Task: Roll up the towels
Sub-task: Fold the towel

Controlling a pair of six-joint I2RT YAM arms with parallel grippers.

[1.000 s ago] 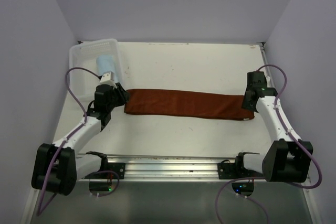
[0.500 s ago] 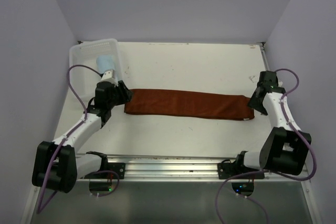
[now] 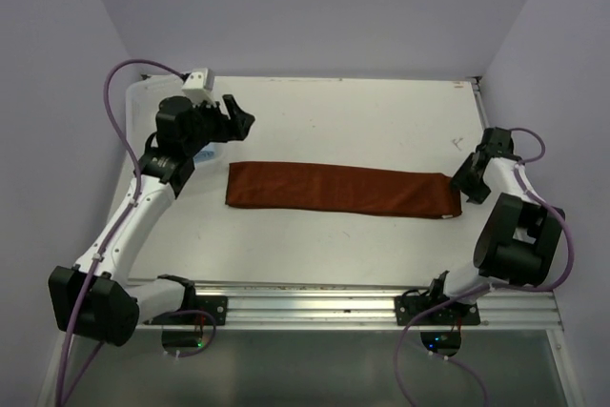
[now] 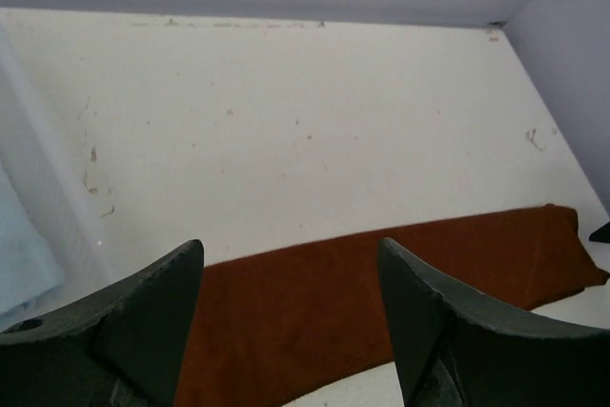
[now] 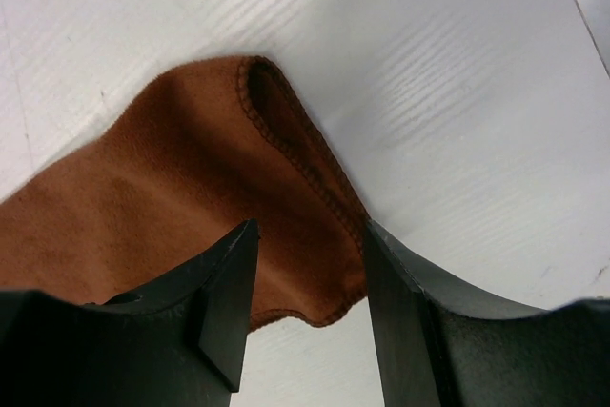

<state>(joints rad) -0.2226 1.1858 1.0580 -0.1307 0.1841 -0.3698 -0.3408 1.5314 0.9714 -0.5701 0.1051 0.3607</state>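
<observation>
The rust towel [image 3: 343, 190] lies flat on the white table [image 3: 362, 121] as a long folded strip. My left gripper [image 3: 238, 114] hangs open in the air above and behind the strip's left end; the left wrist view shows the rust towel [image 4: 381, 283] well below the spread fingers [image 4: 152, 312] of the left gripper [image 4: 288, 254]. The right gripper [image 3: 463, 182] sits low at the strip's right end. In its wrist view the right gripper [image 5: 310, 264] is open, its fingers apart on either side of the towel's stitched corner [image 5: 315, 235]. The light blue towel [image 4: 21, 254] shows behind the basket wall.
The white mesh basket [image 4: 48, 169] stands at the table's back left, largely covered by my left arm in the top view. Purple walls close in the back and sides. A metal rail [image 3: 315, 297] runs along the near edge.
My left gripper let go of the rust towel's left end, opened and rose back toward the basket. The right gripper shifted slightly at the towel's right end and lowered there.
</observation>
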